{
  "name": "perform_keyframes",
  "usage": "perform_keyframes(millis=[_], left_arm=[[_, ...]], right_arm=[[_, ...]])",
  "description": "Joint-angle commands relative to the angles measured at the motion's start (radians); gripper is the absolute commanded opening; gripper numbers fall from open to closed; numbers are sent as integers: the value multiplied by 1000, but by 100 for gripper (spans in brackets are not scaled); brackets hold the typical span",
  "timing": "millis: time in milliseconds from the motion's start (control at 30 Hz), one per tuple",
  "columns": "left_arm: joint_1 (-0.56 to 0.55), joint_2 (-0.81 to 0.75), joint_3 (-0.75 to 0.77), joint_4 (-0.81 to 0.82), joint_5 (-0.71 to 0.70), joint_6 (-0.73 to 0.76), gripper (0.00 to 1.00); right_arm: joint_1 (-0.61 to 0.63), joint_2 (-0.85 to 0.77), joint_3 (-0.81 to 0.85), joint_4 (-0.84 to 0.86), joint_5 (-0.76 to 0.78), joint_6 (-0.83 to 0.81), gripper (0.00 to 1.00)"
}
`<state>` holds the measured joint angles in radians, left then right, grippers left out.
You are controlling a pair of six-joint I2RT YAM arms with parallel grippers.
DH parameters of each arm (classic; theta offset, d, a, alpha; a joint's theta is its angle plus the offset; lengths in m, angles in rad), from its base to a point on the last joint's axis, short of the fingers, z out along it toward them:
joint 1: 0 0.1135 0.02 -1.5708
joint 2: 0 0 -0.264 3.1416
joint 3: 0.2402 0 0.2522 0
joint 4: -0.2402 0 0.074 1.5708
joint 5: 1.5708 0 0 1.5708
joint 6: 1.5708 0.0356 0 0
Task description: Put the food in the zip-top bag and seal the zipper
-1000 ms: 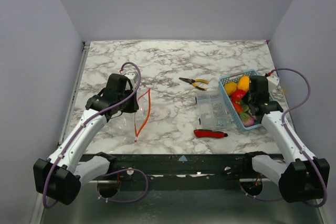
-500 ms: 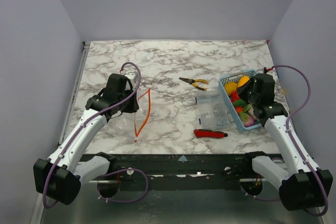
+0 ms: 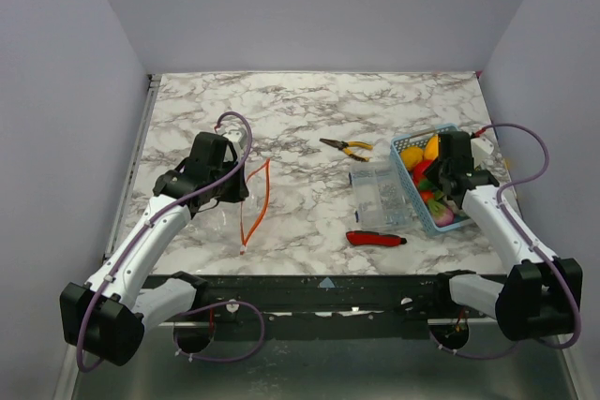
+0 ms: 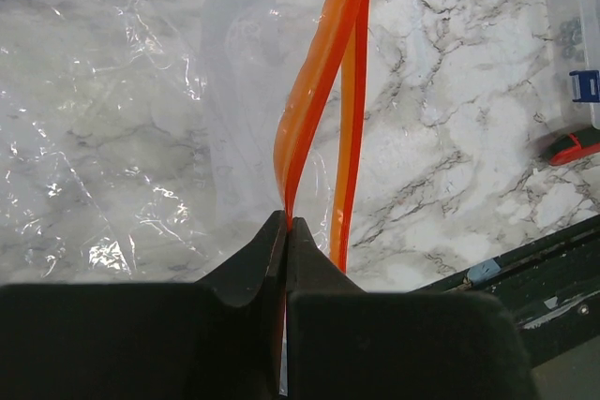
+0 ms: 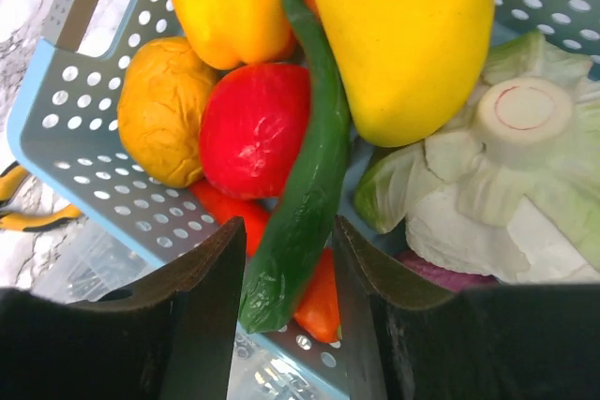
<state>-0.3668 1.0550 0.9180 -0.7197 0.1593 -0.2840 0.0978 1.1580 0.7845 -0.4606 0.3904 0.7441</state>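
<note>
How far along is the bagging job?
Nothing bagged yet: the food sits in the blue basket, the zip-top bag looks empty. In hand: left gripper pinches the zipper; right gripper is open astride the green piece. Left: every transfer, then sealing.

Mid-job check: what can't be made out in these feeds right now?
Left wrist: zipper and bag run off the top edge.
Right wrist: unclear whether the right gripper grips the green piece or only straddles it; the gripper hides most of the purple bulb.
Top: the right arm hides its own fingertips; box contents too small.
</note>
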Motion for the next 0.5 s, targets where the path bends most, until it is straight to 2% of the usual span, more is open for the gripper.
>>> perform_keyframes(millis=[0, 133, 200, 233, 467], left_arm=[[-1, -8, -5, 18, 29, 6, 0], [0, -5, -5, 19, 31, 6, 0], [0, -3, -5, 19, 35, 6, 0], [-1, -2, -5, 19, 35, 6, 0], [-1, -3, -6, 17, 30, 6, 0]], right_arm=[[-4, 4, -13, -24, 111, 21, 46], [-3, 30, -28, 5, 90, 28, 47], [-4, 48, -29, 13, 85, 39, 56], [-4, 56, -31, 16, 84, 41, 57], [-4, 14, -79, 58, 92, 76, 46]])
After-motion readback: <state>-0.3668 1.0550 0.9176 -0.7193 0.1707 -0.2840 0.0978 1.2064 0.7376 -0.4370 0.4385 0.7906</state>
